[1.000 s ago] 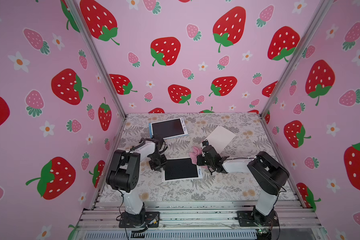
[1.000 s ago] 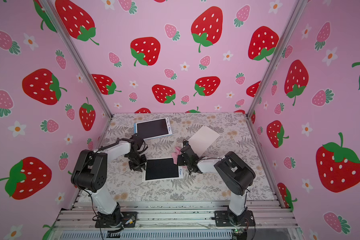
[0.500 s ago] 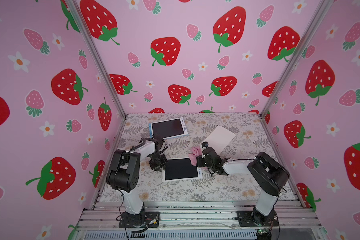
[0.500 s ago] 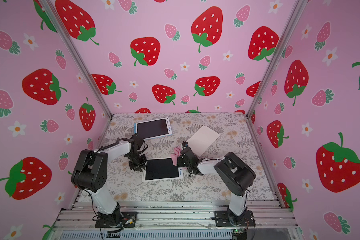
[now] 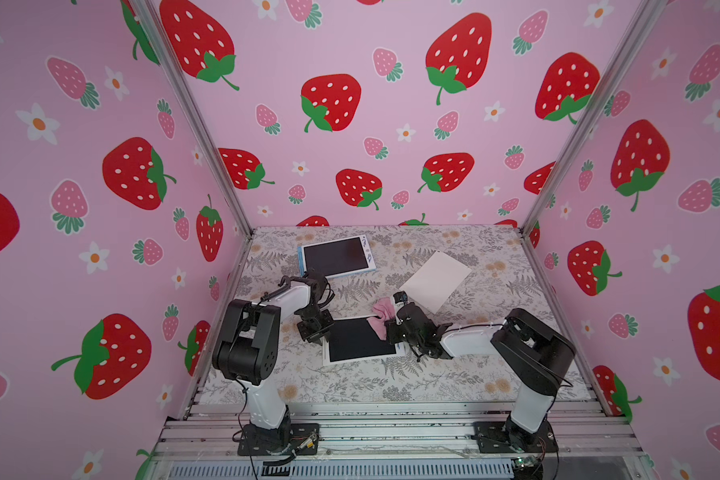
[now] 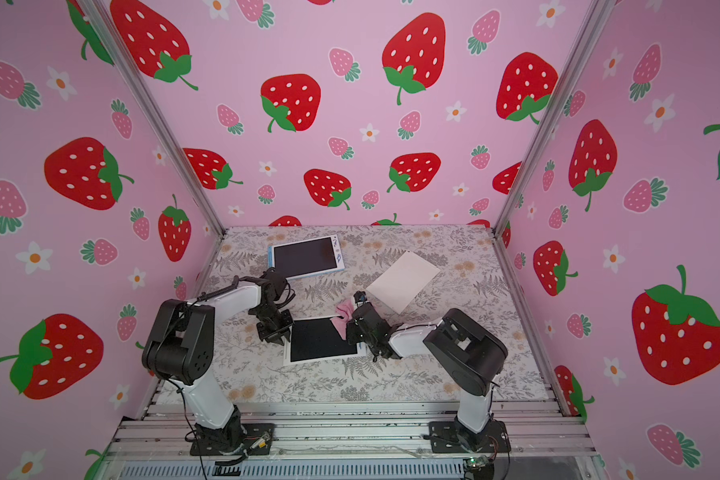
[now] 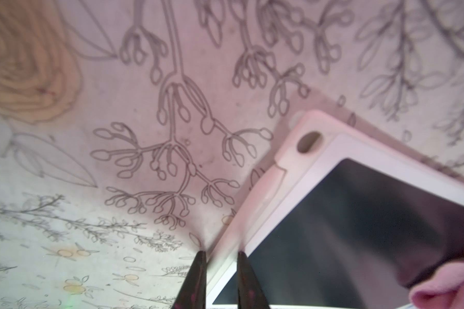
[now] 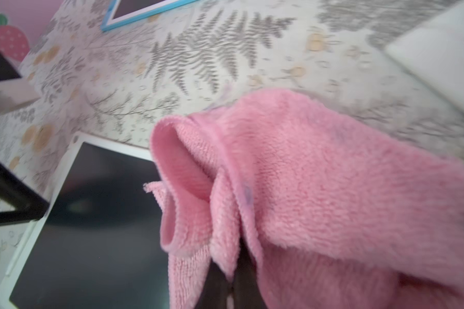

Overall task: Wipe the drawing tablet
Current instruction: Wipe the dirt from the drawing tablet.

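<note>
Pink cloth (image 8: 319,187) is clamped in the right gripper (image 8: 229,286) over the drawing tablet (image 5: 356,338)'s upper-right corner, its edge pinched by the left gripper (image 7: 220,278); wiping is judged mostly outstanding.

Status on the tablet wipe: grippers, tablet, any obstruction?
Left gripper clamped on edge of white drawing tablet. Right gripper shut on pink cloth, cloth over screen's far right corner. Blue-framed tablet and white sheet lie apart, behind.

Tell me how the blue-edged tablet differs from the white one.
The blue-edged tablet has blue trim; the white tablet is plain. The blue-edged tablet lies untouched; the white tablet has the left gripper on its edge and the cloth on a corner. Both screens are dark.
</note>
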